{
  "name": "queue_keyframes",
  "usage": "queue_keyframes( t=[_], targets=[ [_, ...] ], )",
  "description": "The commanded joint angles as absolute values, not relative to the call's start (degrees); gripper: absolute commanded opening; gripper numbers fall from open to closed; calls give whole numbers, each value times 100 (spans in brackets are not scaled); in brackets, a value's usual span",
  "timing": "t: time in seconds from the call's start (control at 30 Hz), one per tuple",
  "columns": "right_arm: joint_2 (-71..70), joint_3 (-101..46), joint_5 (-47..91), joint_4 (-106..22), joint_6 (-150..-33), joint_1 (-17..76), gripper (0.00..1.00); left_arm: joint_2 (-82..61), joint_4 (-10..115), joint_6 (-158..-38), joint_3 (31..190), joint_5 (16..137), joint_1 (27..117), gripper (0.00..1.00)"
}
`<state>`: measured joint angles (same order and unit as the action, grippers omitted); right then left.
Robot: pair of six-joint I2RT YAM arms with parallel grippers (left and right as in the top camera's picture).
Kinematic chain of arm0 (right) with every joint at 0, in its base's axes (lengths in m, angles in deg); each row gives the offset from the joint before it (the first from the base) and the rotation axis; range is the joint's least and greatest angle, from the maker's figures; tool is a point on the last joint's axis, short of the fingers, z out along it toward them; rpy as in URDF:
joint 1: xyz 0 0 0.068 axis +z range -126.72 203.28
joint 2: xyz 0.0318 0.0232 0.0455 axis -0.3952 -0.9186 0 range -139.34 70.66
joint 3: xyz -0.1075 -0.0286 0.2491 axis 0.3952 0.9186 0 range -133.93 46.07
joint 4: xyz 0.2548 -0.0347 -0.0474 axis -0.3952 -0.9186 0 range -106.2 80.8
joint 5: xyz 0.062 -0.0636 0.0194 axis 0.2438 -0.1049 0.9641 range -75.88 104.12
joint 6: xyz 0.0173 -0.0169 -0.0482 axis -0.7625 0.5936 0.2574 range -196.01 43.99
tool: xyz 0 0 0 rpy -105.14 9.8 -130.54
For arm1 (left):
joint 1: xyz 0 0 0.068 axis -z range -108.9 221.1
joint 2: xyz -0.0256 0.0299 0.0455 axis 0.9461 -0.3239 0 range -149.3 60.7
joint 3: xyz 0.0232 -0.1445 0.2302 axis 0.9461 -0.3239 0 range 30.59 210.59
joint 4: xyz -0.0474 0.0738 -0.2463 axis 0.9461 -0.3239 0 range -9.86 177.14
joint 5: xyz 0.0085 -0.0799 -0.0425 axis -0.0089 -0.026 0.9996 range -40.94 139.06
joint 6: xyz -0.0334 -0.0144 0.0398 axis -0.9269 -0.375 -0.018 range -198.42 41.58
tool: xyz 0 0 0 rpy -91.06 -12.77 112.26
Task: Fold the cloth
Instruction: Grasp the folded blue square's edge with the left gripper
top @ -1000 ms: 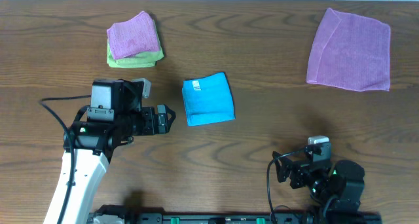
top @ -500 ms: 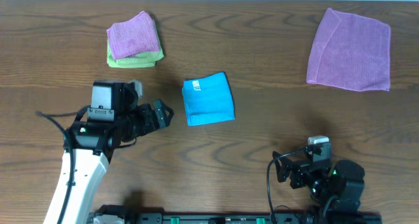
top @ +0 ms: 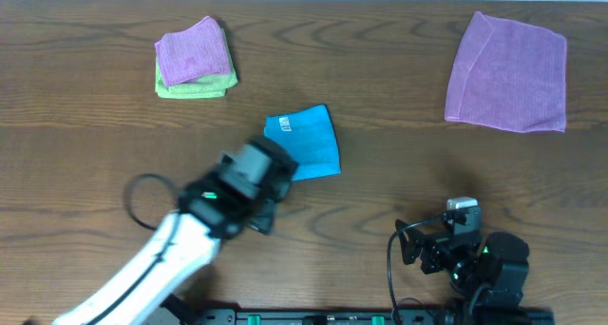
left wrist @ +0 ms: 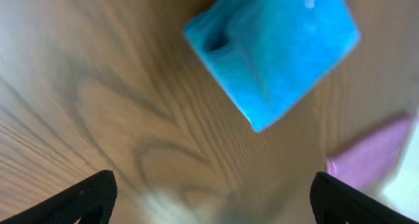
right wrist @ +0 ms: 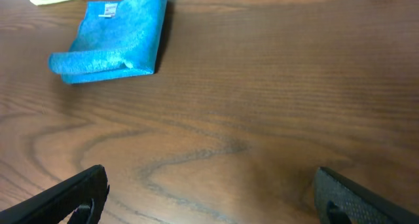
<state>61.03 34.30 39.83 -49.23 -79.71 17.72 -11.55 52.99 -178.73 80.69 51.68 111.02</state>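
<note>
The cloth [top: 309, 140] lay folded mid-bench, seemingly finished; so the left hand [left wrist: 213, 198] hung open beside it, the right hand [right wrist: 209, 191] open, empty, near the front edge.

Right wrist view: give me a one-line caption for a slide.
Folded blue cloth lies on the wooden table, ahead of the open right end effector.

Table [top: 399, 173]: dark wood, visible grain, smooth, slight sheen. Cloth [top: 318, 140]: soft blue fabric, matt, fine ribbed nap (white label [top: 285, 125], material unclear). Large purple cloth [top: 508, 73]: same matt weave. Left arm [top: 152, 263] shell: white, smooth, plastic look.
</note>
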Motion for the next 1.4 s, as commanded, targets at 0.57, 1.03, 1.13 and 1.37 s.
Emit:
queue_keyframes(
  t=[0.57, 1.03, 1.13, 1.37],
  targets=[
    [6156, 3465, 4001, -4925, -8024, 1721, 99, -3622, 7989, -19790, 8052, 3259, 11826, 95],
    [6156, 3465, 3999, -4925, -8024, 1721, 99, -4311, 8339, -19788, 8054, 3192, 11518, 99],
    [6156, 3465, 4001, -4925, -8024, 1721, 99, -4462, 8464, -19786, 8056, 3192, 11419, 98],
    [6156, 3465, 3999, -4925, -8024, 1721, 99, -4575, 8577, -19786, 8056, 3174, 11312, 19]
  ],
)
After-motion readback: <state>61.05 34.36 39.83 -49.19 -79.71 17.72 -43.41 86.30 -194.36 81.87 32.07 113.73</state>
